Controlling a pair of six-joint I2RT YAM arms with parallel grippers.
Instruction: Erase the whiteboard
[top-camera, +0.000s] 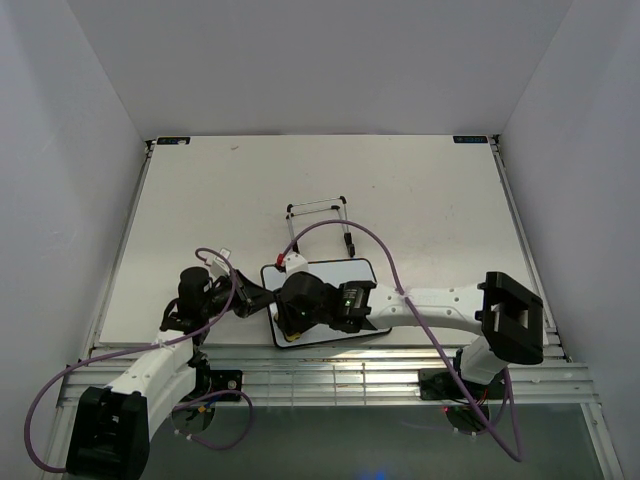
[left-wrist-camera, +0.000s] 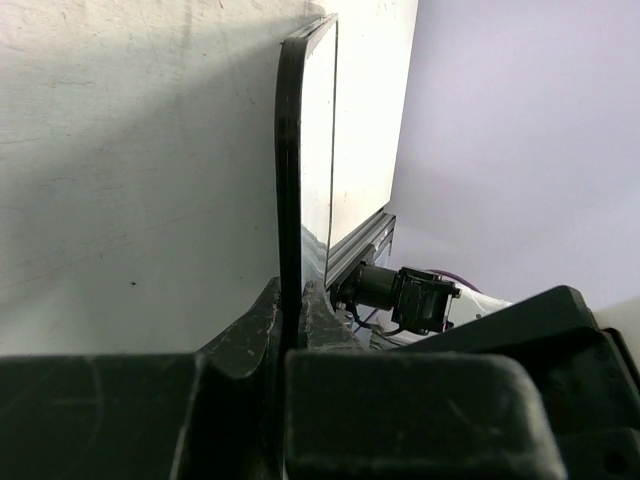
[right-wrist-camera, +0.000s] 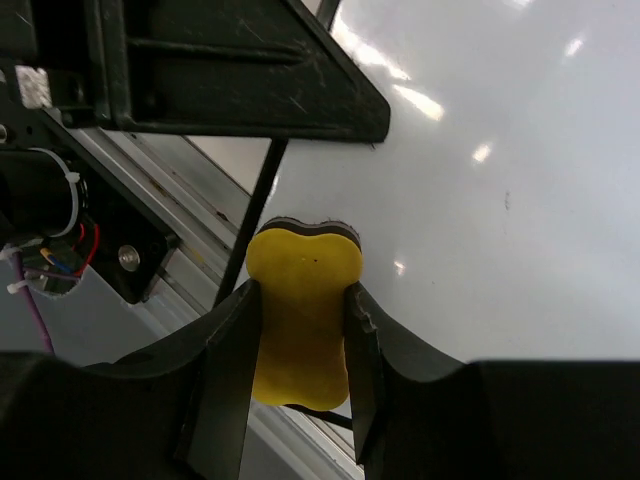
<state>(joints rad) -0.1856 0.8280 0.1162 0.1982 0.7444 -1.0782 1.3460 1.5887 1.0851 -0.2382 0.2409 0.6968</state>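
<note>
The whiteboard (top-camera: 340, 272) lies near the front edge of the desk (top-camera: 430, 200). The left end effector (left-wrist-camera: 293, 305) is closed on its left frame. The right end effector (right-wrist-camera: 300, 310), pinching a yellow eraser (right-wrist-camera: 300, 285), hides much of the board. A silver wire stand (top-camera: 318, 212) sits just behind.

You see plain white walls (top-camera: 320, 60) enclosing your white table (top-camera: 430, 190) on three sides; grooved metal rails (top-camera: 330, 378) line its near edge.
</note>
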